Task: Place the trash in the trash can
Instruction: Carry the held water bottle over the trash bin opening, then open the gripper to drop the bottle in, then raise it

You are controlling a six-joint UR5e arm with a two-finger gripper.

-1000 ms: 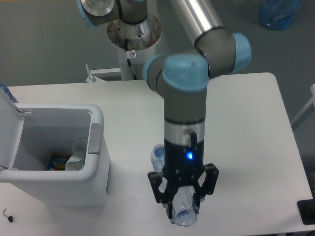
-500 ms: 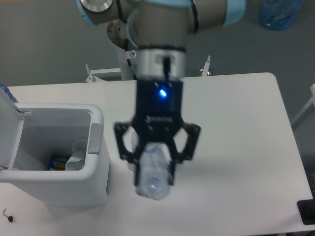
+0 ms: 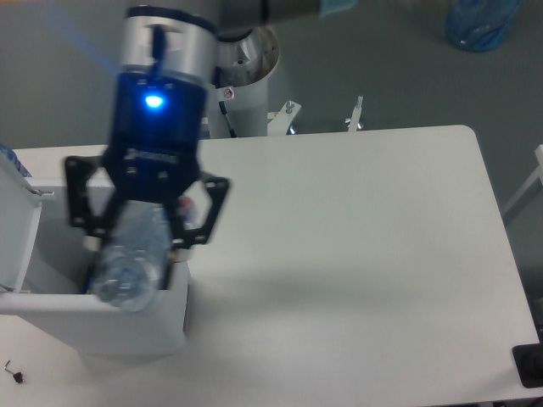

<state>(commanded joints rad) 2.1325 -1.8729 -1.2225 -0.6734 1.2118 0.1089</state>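
- Fixed camera: the gripper (image 3: pixel 146 227) has swung from lower centre of the frame to the left in the last second, and is clamped on the clear bottle (image 3: pixel 129 267).
- Bottle now hangs above the open trash can (image 3: pixel 93 318) at lower left; still being carried.
- Arm: wrist is steeply tilted, blue light lit, body blurred by motion.
- Desk (image 3: pixel 356 246): nothing visible on its right part.

single fixed camera, high above the table (image 3: pixel 356 220), looking steeply down (moderately close)
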